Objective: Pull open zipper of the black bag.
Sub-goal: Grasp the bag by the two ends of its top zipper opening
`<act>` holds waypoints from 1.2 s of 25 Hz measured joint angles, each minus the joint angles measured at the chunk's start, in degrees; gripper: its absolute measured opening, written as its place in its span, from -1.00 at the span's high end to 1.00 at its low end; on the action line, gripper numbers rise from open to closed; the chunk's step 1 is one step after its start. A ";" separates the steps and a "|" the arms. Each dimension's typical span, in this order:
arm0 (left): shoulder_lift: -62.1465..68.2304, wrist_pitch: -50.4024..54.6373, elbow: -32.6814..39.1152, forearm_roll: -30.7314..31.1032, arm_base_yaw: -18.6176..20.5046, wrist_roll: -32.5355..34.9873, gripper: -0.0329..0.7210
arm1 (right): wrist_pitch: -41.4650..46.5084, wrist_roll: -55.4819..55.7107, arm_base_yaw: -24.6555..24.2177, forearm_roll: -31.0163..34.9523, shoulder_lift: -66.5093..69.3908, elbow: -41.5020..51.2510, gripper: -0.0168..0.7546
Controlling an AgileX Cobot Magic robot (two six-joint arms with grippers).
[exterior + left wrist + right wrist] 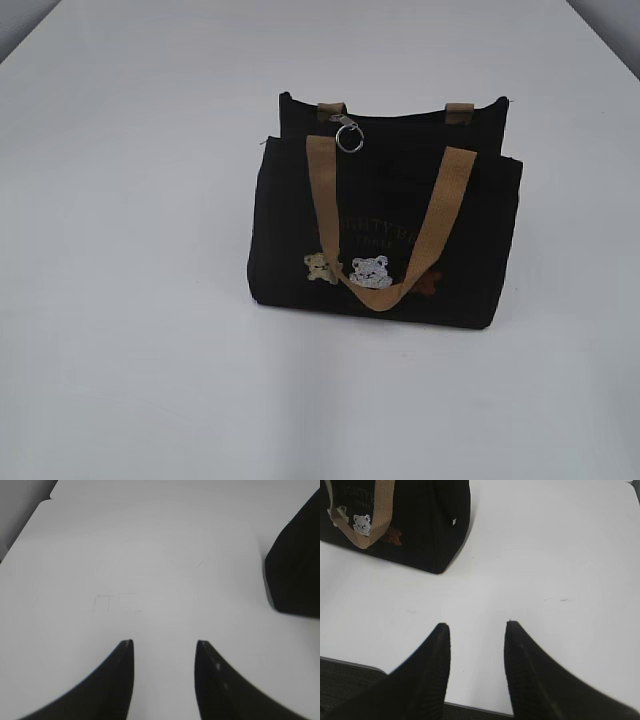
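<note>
From my seat, nearest to the cameras are my own two grippers, and neither is doing any work yet. The left gripper (pixel 164 647) hangs over bare white surface (pixel 150 570) with its fingers (pixel 122 680) parted to a middling gap and nothing between them; only a dark corner of the black bag (pixel 295 565) shows at the right edge of that wrist view. The right gripper (pixel 475 630) is much the same: fingers (pixel 432 670) about half open, empty, poised near the front edge of the surface, with the bag's lower right corner up and to the left of it, well apart.

Further out, the bag (pixel 385 230) stands upright near the middle of the surface, front face toward me, one tan handle (pixel 385 225) drooping down over the bear patches (pixel 350 268). Neither arm shows in the exterior view.

Furthest back, along the bag's top edge, runs the zipper (pixel 400 118). Its silver ring pull (pixel 349 135) hangs near the left-hand end of that edge, just below the left handle tab. The top looks closed, though I cannot see the teeth clearly.

So I judge this to be the very start: the approach, with no contact made. Next I need one gripper to steady the bag, probably at an end of the top edge, while the other comes down on the ring, closes on it, and draws it along the zip line toward the far end. The ring is small and hangs loose, so the closing has to be well centred.
</note>
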 joint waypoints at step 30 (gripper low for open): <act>46.51 -21.97 -0.04 -70.82 -0.49 83.87 0.06 | 0.00 0.00 0.00 0.00 0.00 0.00 0.20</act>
